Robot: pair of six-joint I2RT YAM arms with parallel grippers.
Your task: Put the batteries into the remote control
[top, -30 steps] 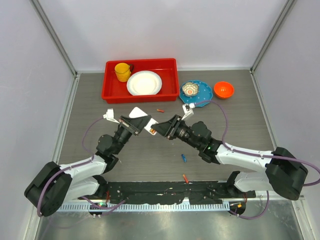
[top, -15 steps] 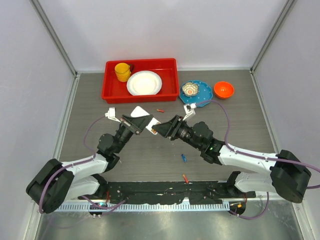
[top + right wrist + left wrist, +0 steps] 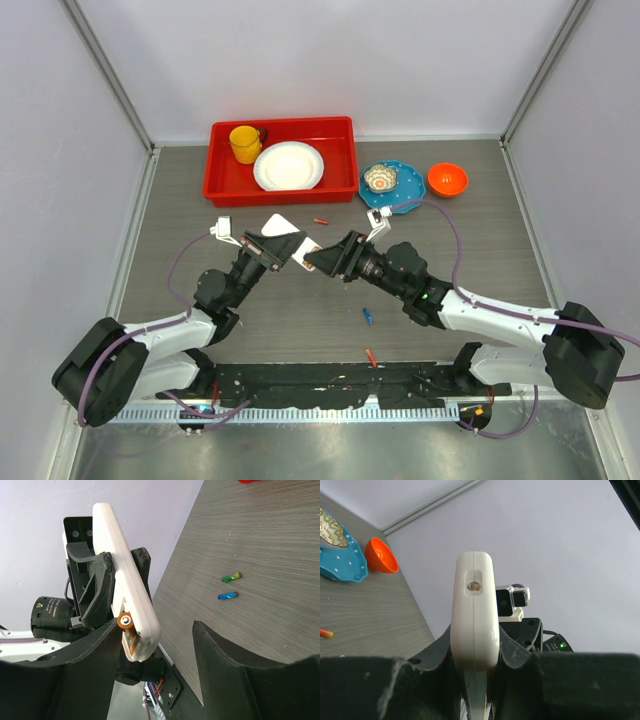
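**A:** Remote [image 3: 475, 605] first. Where is it?

**B:** Off the desk [image 3: 480, 250], in the air over the middle and a little toward the left edge. The left claw [image 3: 283, 247] is clamped on it with a finger on either side. The left wrist camera sees it edge-on between them.

**A:** And the right claw [image 3: 157, 630]?

**B:** Its fingers are spread apart, and one end of the remote sits in the gap between them. An orange battery [image 3: 125, 621] shows end-on at that end of the remote, right beside one fingertip. I cannot tell whether the finger touches it.

**A:** Any other batteries?

**B:** Five, all loose on the desk. A green battery [image 3: 231, 577] and a blue battery [image 3: 227, 595] lie near each other without touching, toward the left edge. Another blue battery lies between the middle and the near edge. An orange-red battery [image 3: 371, 355] lies close to the near edge. A red battery [image 3: 320, 220] lies toward the far edge, just in front of the tray.

**A:** What sits along the far edge?

**B:** Left of centre is a red tray [image 3: 335, 150] holding a yellow mug [image 3: 244, 143] and a white plate [image 3: 289, 166]. To its right is a blue dish [image 3: 405, 190] with a small patterned bowl [image 3: 380, 179] on it. Just beside the dish, toward the right edge, is an orange bowl [image 3: 447, 179].
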